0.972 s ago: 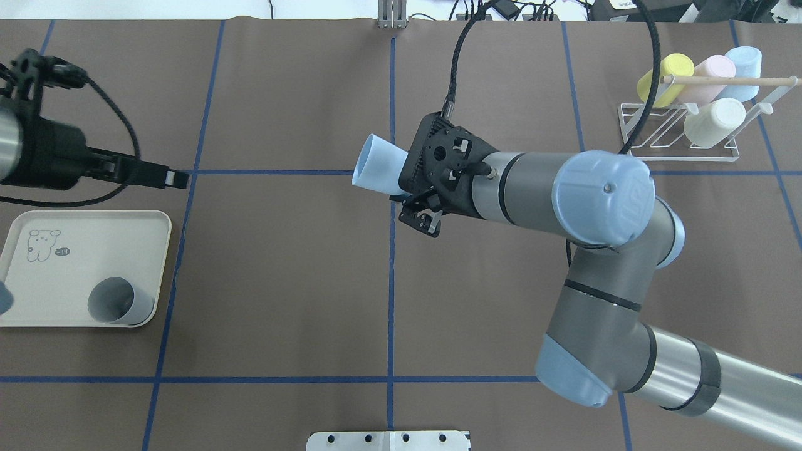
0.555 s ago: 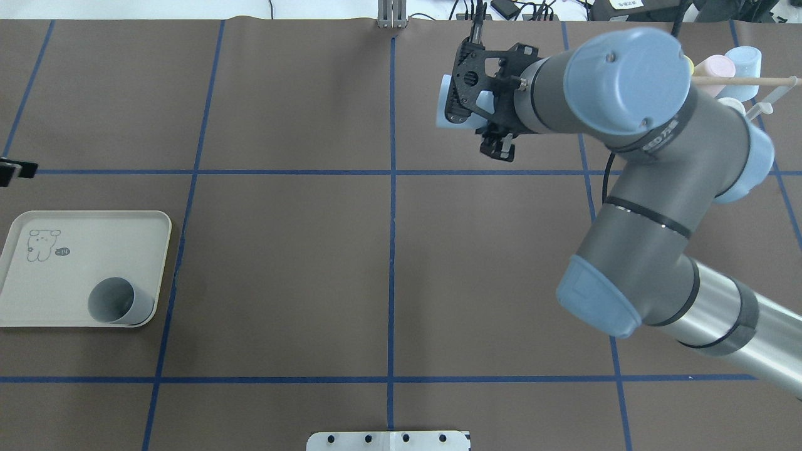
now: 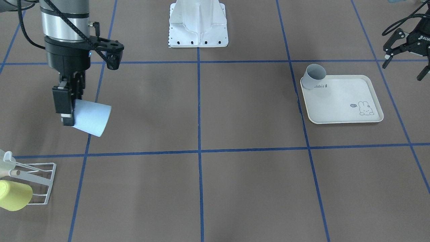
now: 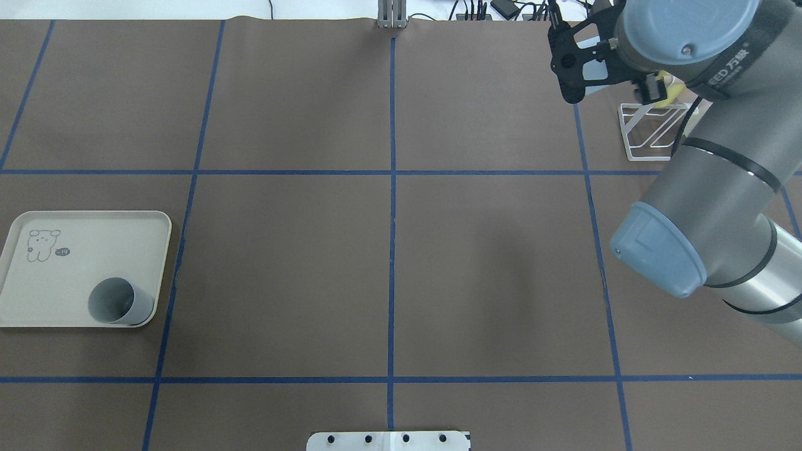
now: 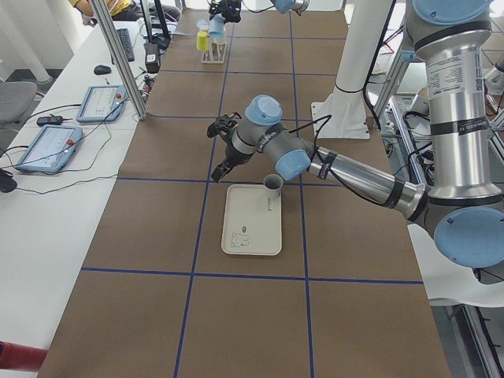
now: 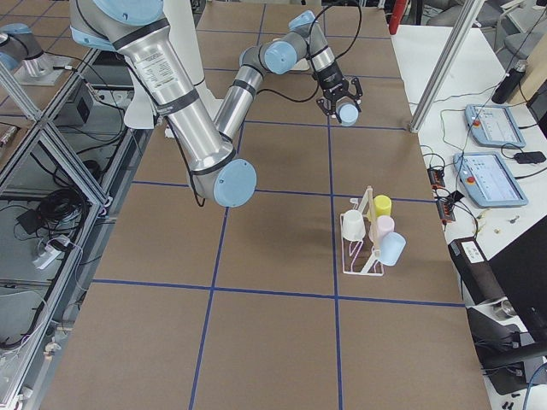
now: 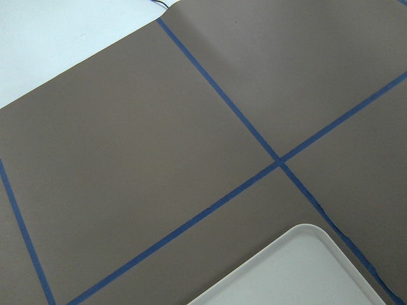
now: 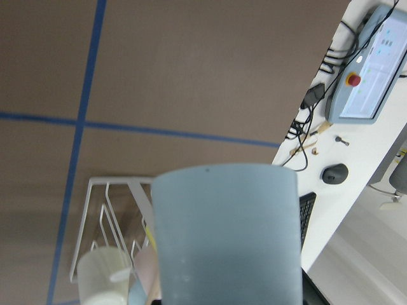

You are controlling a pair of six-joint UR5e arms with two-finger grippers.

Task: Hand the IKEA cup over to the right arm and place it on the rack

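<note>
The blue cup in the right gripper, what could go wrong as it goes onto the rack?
1. The rack already carries four cups: cream, yellow, pink and blue. Free prongs look scarce, so the incoming blue cup could knock one loose.
2. The right gripper holds the cup near its narrow end, tilted with the mouth outward, so it might slip or twist when it meets a prong.

The right end effector points down, gripping the blue cup; the left end effector gapes.
</note>
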